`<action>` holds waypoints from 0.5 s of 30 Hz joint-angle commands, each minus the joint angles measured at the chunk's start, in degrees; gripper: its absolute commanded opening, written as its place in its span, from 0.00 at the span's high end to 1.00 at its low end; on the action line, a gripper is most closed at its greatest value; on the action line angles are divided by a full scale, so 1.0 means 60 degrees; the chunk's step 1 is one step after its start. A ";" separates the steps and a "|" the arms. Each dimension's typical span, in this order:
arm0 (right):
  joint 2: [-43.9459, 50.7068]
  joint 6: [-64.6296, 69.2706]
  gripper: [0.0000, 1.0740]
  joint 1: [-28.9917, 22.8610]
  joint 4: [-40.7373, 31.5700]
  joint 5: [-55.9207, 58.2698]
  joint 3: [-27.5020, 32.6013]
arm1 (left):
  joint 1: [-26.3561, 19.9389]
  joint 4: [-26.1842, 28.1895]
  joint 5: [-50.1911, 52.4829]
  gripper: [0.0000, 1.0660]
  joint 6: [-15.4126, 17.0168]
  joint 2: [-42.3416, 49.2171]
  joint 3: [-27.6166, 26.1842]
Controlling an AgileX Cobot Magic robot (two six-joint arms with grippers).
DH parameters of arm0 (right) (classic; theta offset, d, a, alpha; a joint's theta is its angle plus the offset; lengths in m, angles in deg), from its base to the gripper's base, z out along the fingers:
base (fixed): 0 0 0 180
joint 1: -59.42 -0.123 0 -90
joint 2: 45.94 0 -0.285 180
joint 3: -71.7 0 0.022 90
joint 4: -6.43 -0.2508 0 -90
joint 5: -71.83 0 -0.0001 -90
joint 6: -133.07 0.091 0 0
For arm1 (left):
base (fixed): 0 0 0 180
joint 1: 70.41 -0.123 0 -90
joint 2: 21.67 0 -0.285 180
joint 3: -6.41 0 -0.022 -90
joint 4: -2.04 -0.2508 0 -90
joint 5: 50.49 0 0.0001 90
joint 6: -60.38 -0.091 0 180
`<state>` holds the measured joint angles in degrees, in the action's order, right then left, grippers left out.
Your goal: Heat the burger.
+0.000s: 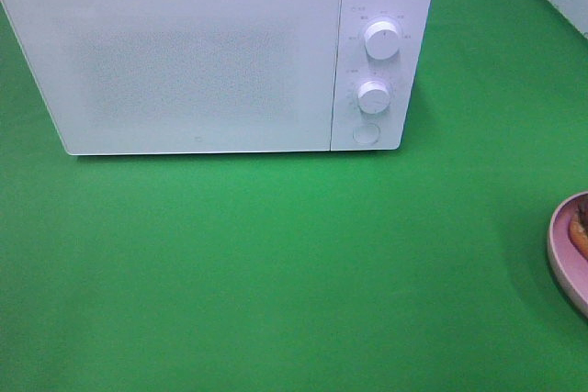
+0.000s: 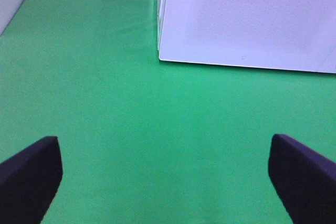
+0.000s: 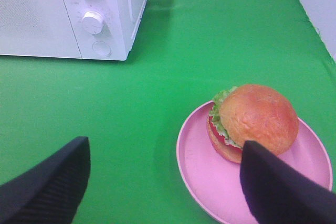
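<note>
A white microwave (image 1: 216,52) sits with its door closed at the far side of a green-covered counter (image 1: 276,273), two round dials (image 1: 381,39) and a round button (image 1: 367,133) stacked on its control panel. The left gripper (image 2: 165,174) hangs over bare green cloth, its dark fingers (image 2: 29,177) spread wide apart and holding nothing; the microwave's lower front corner lies ahead of them, well clear of both tips. The right gripper (image 3: 163,182) is likewise spread wide and empty, one finger (image 3: 50,184) over open cloth and the other over the near edge of a pink plate (image 3: 202,177). The burger (image 3: 254,121) rests on that plate just beyond this second finger, tilted on its side, with its golden-brown bun, green lettuce and a red layer showing; whether the finger touches it cannot be told. From the high camera, only the plate's rim and a sliver of the burger show at the right edge, well apart from the microwave.
</note>
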<state>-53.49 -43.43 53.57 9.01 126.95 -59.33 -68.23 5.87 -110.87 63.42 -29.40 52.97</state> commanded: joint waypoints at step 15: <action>0.0258 0.0086 0.30 0.0067 0.0010 -0.0048 0.0000 | -0.0802 0.0029 0.0115 0.06 0.0000 0.0248 0.0019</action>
<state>-53.49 -43.43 53.57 9.01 126.95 -59.33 -72.81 5.99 -110.65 63.42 -29.17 53.09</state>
